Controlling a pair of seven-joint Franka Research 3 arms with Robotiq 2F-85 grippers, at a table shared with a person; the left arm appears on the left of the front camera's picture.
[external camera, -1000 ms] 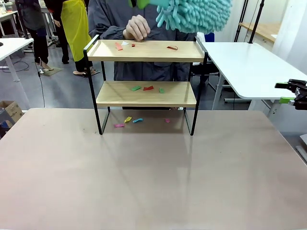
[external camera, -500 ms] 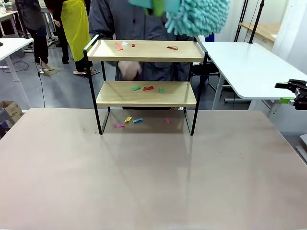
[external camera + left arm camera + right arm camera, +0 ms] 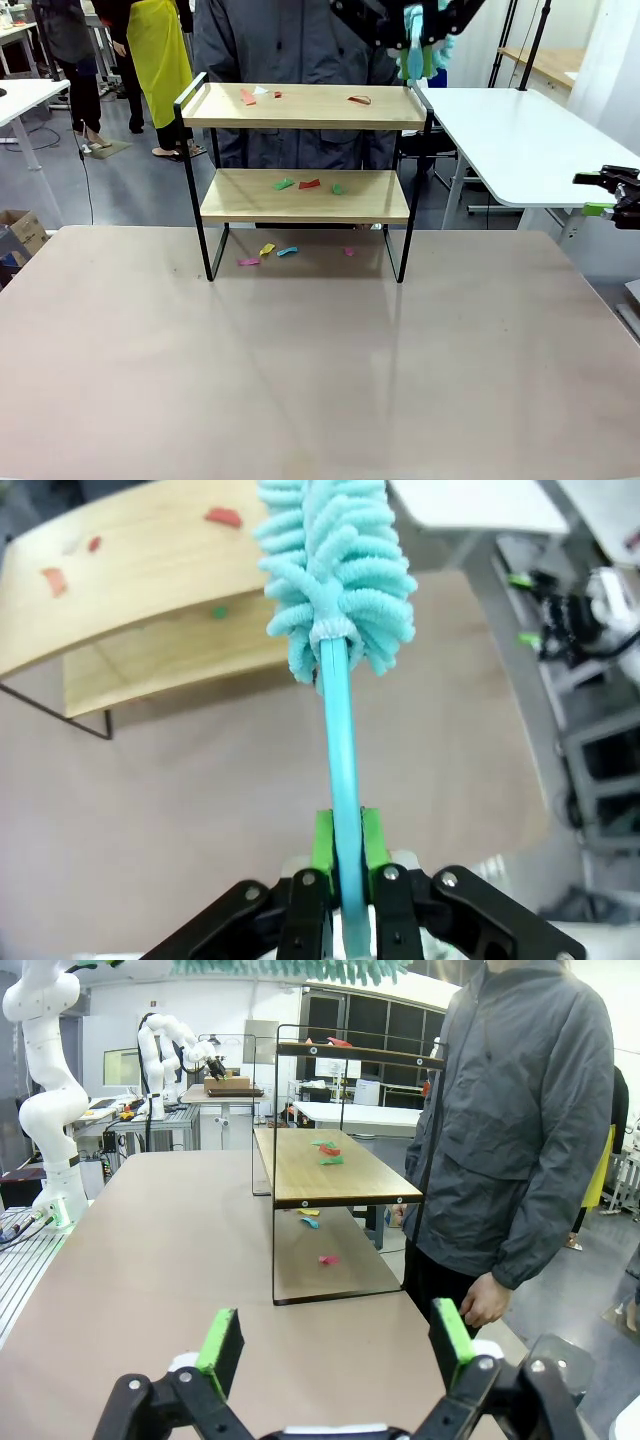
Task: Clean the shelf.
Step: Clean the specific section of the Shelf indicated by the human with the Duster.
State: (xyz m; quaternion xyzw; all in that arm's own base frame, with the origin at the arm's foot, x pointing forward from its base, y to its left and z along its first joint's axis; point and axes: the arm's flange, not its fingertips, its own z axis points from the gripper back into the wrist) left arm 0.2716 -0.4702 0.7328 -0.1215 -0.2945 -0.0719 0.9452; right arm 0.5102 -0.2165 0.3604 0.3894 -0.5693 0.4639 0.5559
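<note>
Here the shelf (image 3: 320, 112) stands on the far half of the brown table (image 3: 320, 380), close to the person (image 3: 290, 40) who stands just behind it. Its two wooden boards are level in the thin black frame. Small coloured paper scraps lie in three places: a few on the top board (image 3: 248, 96), a few on the lower board (image 3: 309, 184), and some on the table under the shelf (image 3: 287, 251).

The left pincer (image 3: 347, 840) is clamped on the light blue handle (image 3: 340, 740) of a duster, with one green pad on each side of it. The fluffy turquoise head (image 3: 335, 570) points away from the pincer. In the front view the head hangs high above the right end of the top board, apart from it.

The right pincer (image 3: 336, 1342) is at the right side of the table, well apart from the shelf. Its fingers stand wide apart and nothing is between them. In its wrist view the person's hand (image 3: 486, 1303) hangs down beside the table edge.
</note>
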